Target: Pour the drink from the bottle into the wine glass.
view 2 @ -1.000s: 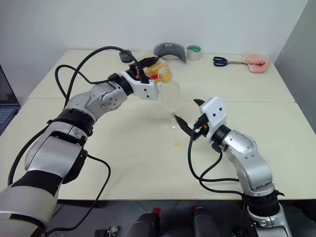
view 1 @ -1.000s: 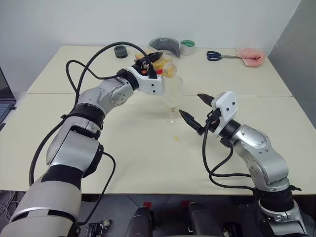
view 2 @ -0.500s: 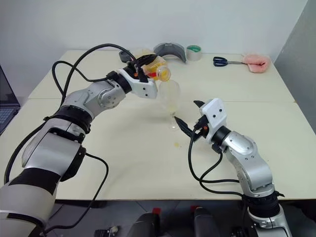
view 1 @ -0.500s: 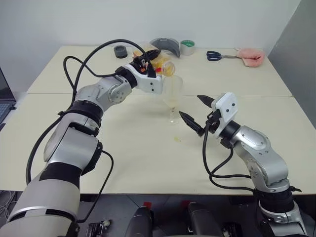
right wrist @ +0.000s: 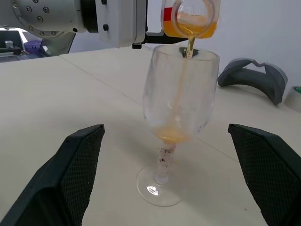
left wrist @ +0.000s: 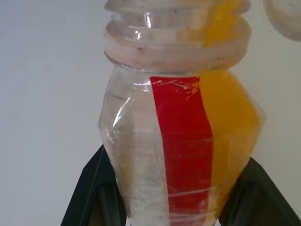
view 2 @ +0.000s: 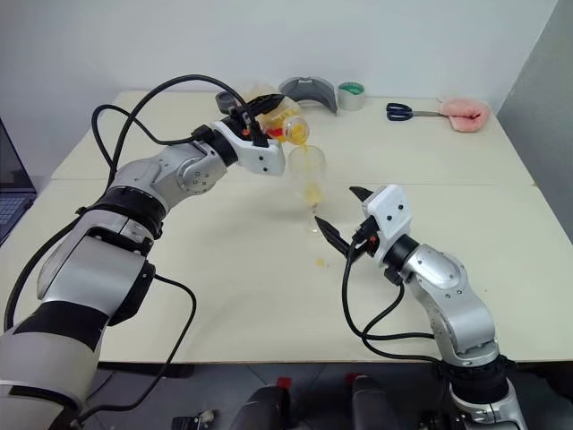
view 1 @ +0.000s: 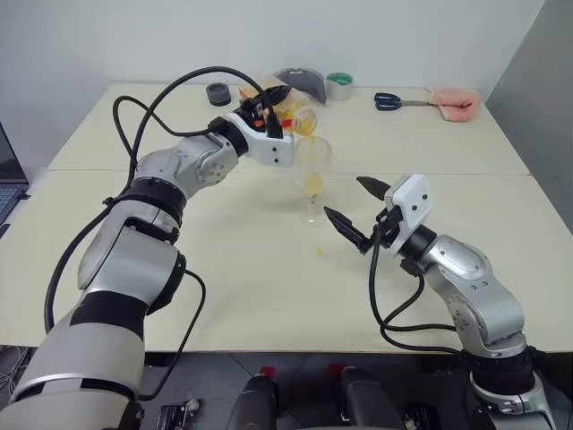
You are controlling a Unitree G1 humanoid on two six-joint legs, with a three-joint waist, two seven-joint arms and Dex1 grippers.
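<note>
The bottle [view 1: 293,117] is tipped over on its side, mouth down over the rim of the wine glass [view 1: 312,176], and my left gripper [view 1: 276,106] is shut on its body. In the left wrist view the bottle [left wrist: 183,155] shows its red label strip, with the drink [left wrist: 230,127] pooled along one side. A thin stream of drink [right wrist: 186,70] runs from the mouth into the wine glass [right wrist: 180,108], and a little lies in the bottom of the bowl. The glass stands upright on the table. My right gripper [view 1: 345,197] is open just right of the stem and touches nothing.
A small orange spill [view 1: 320,253] marks the table [view 1: 224,269] in front of the glass. At the back lie a black tape roll [view 1: 219,93], a grey curved holder [view 1: 302,82], a green tape roll [view 1: 339,86], scissors [view 1: 394,101] and a pink cloth [view 1: 455,102].
More orange drink now lies in the bowl of the glass than a second ago. Both arms have stayed almost where they were.
</note>
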